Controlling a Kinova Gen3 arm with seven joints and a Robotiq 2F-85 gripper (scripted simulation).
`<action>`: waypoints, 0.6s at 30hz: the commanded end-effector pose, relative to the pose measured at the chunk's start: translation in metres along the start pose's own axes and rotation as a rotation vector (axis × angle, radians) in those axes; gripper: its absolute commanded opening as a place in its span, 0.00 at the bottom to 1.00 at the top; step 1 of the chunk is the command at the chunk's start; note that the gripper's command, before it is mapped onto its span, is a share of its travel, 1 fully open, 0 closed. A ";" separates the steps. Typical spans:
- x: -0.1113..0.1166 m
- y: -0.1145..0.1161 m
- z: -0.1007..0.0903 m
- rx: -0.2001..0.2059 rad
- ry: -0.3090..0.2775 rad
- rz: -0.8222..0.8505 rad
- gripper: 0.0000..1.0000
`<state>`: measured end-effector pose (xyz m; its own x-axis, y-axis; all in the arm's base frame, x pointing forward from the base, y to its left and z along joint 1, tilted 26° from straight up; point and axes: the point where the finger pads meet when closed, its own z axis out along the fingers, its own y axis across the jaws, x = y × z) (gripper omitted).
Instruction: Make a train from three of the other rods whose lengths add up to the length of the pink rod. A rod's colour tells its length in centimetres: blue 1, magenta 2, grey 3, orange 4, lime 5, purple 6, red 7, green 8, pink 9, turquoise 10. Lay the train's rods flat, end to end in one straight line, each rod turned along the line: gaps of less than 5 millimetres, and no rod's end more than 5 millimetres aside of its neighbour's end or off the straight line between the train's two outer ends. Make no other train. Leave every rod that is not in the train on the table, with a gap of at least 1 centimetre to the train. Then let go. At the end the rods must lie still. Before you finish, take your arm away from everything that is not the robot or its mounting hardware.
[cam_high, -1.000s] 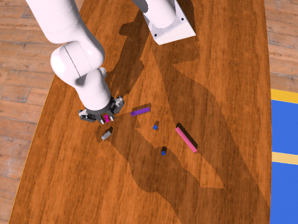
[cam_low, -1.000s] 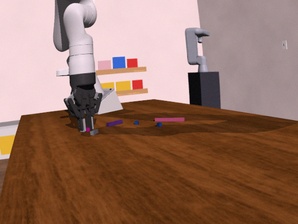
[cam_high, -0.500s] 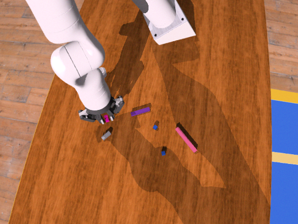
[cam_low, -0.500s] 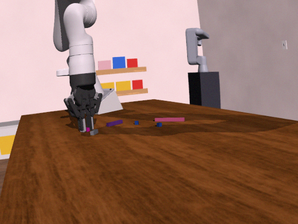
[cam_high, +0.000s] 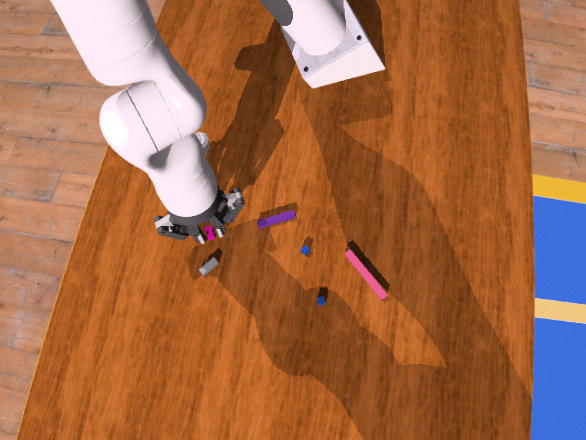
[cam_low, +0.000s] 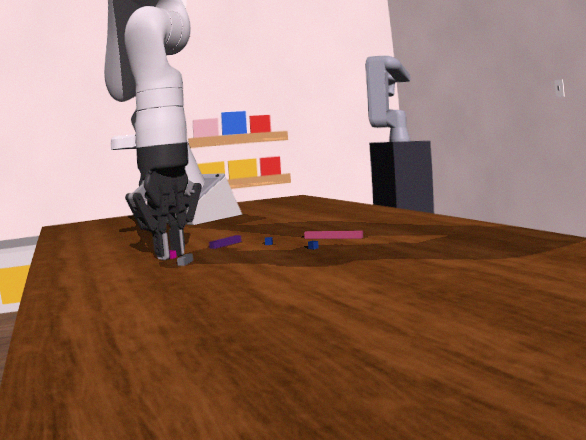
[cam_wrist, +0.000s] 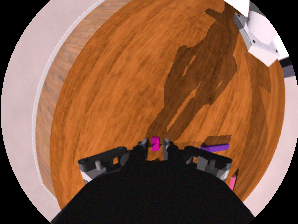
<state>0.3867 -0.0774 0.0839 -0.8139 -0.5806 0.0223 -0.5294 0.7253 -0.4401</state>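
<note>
Top view, left to right, landmark purple rod (cam_high: 276, 219) (cam_low: 225, 242) (cam_wrist: 215, 148) on table (cam_high: 150, 350) (cam_low: 300, 340) (cam_wrist: 115, 75). We see grey rod (cam_high: 209, 266) (cam_low: 185, 260) lower left; magenta rod (cam_high: 210, 233) (cam_low: 172, 254) (cam_wrist: 155, 144) left, between partly open jaws (cam_high: 211, 234) (cam_low: 172, 246), ungripped; nearer blue rod (cam_high: 305, 250) (cam_low: 268, 241), farther blue rod (cam_high: 321, 300) (cam_low: 313, 245), then pink rod (cam_high: 366, 275) (cam_low: 333, 234) (cam_wrist: 233, 182), all lower right.

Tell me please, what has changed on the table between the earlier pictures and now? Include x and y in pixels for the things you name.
Nothing visibly changed. The end effector (cam_high: 210, 236) (cam_low: 171, 251) (cam_wrist: 155, 144) stays around the magenta rod (cam_high: 210, 233) (cam_low: 172, 254) (cam_wrist: 155, 144), with no grasp or release visible. The grey (cam_high: 209, 266) (cam_low: 185, 260), purple (cam_high: 276, 219) (cam_low: 225, 242) (cam_wrist: 216, 148), pink (cam_high: 366, 274) (cam_low: 333, 235) (cam_wrist: 233, 182) and two blue rods lie as before.
</note>
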 end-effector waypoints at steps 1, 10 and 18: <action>0.000 0.000 0.000 0.000 -0.001 0.000 0.24; 0.000 0.000 0.000 0.000 -0.001 0.000 0.05; 0.000 0.000 0.000 0.000 -0.001 0.000 0.05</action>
<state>0.3867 -0.0773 0.0840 -0.8139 -0.5806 0.0223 -0.5294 0.7253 -0.4401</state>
